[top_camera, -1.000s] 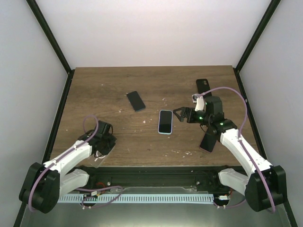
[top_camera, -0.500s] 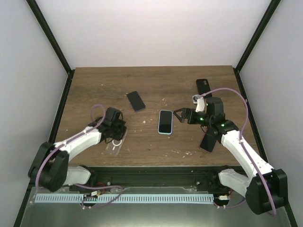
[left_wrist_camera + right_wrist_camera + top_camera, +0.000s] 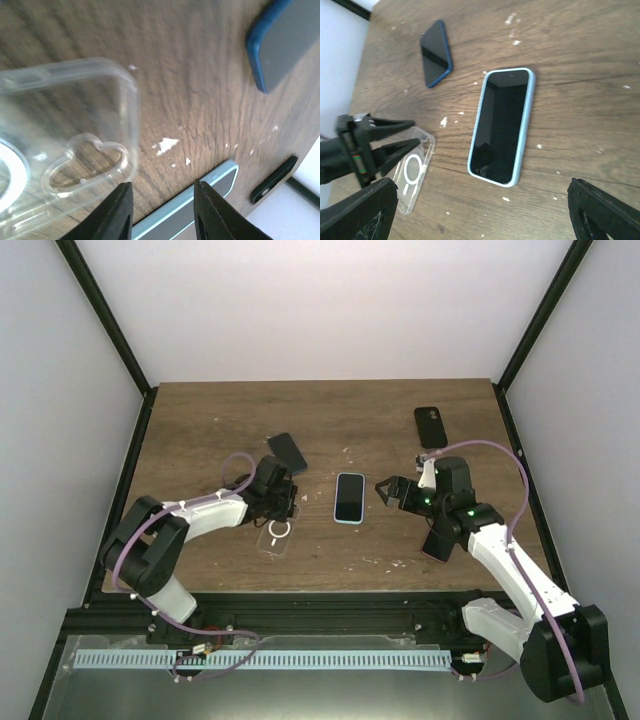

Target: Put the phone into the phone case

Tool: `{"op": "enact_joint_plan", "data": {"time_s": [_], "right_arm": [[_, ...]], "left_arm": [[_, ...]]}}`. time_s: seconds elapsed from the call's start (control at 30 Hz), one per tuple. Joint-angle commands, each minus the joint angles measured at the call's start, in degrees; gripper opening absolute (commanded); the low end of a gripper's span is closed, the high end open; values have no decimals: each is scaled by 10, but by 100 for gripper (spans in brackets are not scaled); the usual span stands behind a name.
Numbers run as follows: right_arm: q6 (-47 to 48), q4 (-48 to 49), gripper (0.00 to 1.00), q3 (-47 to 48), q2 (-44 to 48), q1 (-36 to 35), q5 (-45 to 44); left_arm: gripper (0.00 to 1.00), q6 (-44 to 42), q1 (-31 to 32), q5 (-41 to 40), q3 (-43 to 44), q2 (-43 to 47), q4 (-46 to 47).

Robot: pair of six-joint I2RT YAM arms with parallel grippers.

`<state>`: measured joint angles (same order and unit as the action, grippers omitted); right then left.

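- The clear case (image 3: 277, 536) now lies flat on the table (image 3: 200, 430) just left of the light-blue phone (image 3: 349, 497), not touching it. A second ago it sat well off to the phone's near left, under the left arm.
- The left gripper (image 3: 162, 186) stands at the case's far end, its jaws a little apart with nothing between them, so the case looks let go.
- Fetching seems done: case and phone lie side by side, but the phone is not yet in.
- The right gripper (image 3: 383, 492) hovers just right of the phone, spread wide and holding nothing.
- Beyond the phone to its left lies a dark blue phone (image 3: 287, 451), and far to its right a black phone (image 3: 430, 426). A dark flat thing (image 3: 437, 543) lies half hidden under the right arm.
- The left fingers by the case may hinder seating the phone.
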<state>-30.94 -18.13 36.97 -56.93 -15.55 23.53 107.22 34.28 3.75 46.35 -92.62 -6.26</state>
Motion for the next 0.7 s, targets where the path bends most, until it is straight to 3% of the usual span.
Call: {"op": "enact_joint_plan", "data": {"time_s": [0.0, 0.13, 0.2, 0.37, 0.67], "right_arm": [[-34, -59, 95, 29, 3, 3, -69], [-53, -99, 98, 38, 8, 3, -120], [-57, -119, 100, 43, 6, 3, -162], [-79, -178, 100, 64, -21, 3, -274], [-112, -216, 100, 72, -96, 11, -355]], "left_arm": [[42, -39, 1, -7, 25, 10, 6], [78, -167, -2, -9, 40, 25, -34], [90, -233, -2, -7, 50, 27, -59], [99, -380, -13, -4, 36, 46, -102], [100, -603, -51, -22, -3, 91, -162]]}}
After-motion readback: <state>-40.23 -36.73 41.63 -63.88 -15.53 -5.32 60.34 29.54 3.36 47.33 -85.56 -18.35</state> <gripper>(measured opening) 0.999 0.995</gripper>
